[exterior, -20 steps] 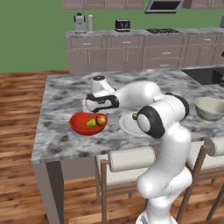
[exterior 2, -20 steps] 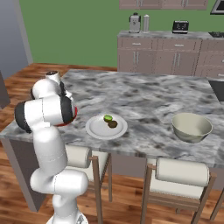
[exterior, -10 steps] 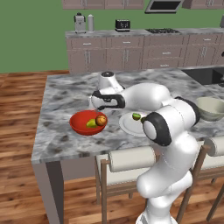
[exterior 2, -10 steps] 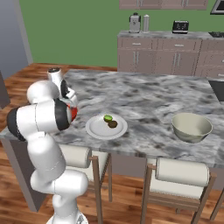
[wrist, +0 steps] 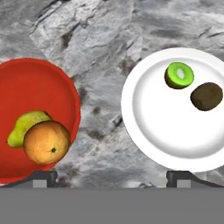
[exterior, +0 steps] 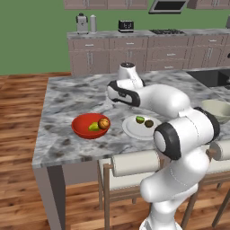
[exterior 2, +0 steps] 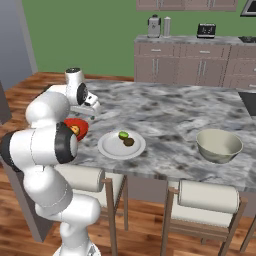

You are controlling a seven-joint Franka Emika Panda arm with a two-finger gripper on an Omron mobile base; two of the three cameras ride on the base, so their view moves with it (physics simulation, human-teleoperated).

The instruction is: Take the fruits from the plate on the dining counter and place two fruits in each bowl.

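Note:
A glossy red bowl (wrist: 35, 87) on the marbled dining counter (exterior: 72, 94) holds the orange (wrist: 46, 142) and the yellow-green pear (wrist: 24, 127). To its right the white plate (wrist: 162, 127) carries the cut green kiwi (wrist: 179, 75) and the brown kiwi (wrist: 206, 96). My gripper (wrist: 111, 177) hangs open and holds nothing, above the bare stone between bowl and plate; it also shows as the gripper (exterior: 113, 98) and the gripper (exterior 2: 95, 111). The beige bowl (exterior 2: 219, 145) stands far right with nothing in it.
Two stools with white padded backs (exterior: 134, 162) (exterior 2: 207, 196) stand against the counter's near edge. Brown kitchen cabinets with a toaster (exterior: 125, 25) and jars line the back wall. A dark cooktop (exterior: 211, 77) lies at the far right.
The hand has swung right from over the red bowl to above the gap between bowl and plate, its jaws spreading a little wider. The fruits have not moved.

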